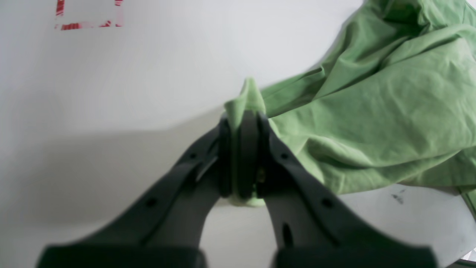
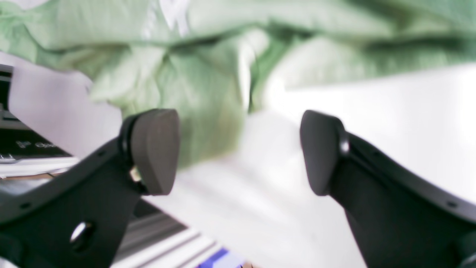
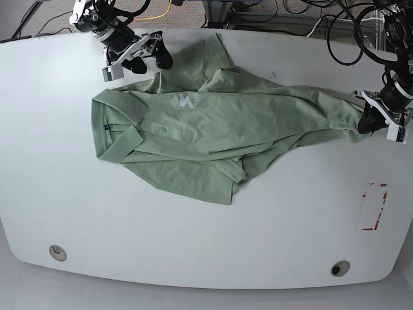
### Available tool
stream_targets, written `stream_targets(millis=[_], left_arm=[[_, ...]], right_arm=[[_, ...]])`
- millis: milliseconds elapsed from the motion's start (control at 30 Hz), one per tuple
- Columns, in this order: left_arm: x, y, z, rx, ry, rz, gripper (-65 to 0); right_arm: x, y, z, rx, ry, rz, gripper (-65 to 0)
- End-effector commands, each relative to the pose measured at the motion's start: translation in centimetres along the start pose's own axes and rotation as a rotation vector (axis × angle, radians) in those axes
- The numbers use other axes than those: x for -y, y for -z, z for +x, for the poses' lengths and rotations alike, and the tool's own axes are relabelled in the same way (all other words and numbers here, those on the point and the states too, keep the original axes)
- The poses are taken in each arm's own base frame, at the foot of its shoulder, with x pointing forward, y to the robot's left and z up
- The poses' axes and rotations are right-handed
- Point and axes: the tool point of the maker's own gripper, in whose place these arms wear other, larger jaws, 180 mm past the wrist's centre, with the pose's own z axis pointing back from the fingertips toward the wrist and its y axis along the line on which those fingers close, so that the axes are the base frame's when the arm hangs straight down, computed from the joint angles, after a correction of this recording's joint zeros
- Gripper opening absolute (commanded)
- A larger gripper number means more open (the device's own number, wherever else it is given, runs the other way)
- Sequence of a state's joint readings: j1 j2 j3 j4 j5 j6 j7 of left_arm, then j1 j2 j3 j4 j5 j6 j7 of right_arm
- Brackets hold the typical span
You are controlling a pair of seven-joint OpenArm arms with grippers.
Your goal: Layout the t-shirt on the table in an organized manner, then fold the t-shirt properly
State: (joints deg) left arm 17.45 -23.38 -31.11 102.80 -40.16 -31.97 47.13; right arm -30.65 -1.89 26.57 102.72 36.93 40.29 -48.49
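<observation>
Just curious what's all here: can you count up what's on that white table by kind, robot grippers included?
T-shirt: 1
Grippers: 2, left gripper and right gripper
Round cable holes: 2
Red tape rectangle: 1
Total: 6

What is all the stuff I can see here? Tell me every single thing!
t-shirt: one, sage green, spread rumpled across the middle of the table, collar toward the base view's left.
table: one, white, under everything.
red tape rectangle: one, red, near the table's right side in the base view.
cable holes: two, round, along the near edge.
cables: several, dark, behind the table.
left gripper: one, black, fingers pinched on the shirt's edge.
right gripper: one, black, fingers apart, holding nothing.
</observation>
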Motion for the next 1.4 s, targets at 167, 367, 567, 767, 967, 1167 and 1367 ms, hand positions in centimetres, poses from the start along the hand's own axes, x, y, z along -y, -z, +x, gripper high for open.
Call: stream_targets(millis=[167, 367, 567, 767, 967, 1167, 1367], left_arm=[[0.0, -0.3, 1.6, 0.045, 0.023, -0.005, -65.0], [-0.5, -0.2, 1.1, 0.020, 0.047, 0.023, -65.0], [-0.7, -0.2, 0.9, 0.011, 0.056, 0.033, -65.0], [-0.7, -0.2, 1.0, 0.012, 0.055, 0.032, -65.0], [-0.7, -0.2, 1.0, 0.012, 0.055, 0.032, -65.0], [-0.7, -0.2, 1.0, 0.012, 0.055, 0.032, -65.0], [-0.7, -0.2, 1.0, 0.012, 0.055, 0.032, -65.0]], right_arm=[[0.2, -0.9, -1.8, -0.039, 0.025, -0.024, -15.7], [0.0, -0.9, -2.5, -0.042, 0.050, -0.032, -15.5], [-0.6, 0.5, -3.4, -0.061, 0.091, 0.004, -15.5], [-0.2, 2.6, -3.4, -0.066, 0.126, 0.033, -15.5], [0.7, 4.0, -2.0, -0.060, 0.118, 0.046, -15.5], [0.5, 4.9, -0.7, -0.040, 0.109, 0.062, -15.5], [-1.1, 5.8, -0.8, -0.067, 0.074, 0.111, -16.0]])
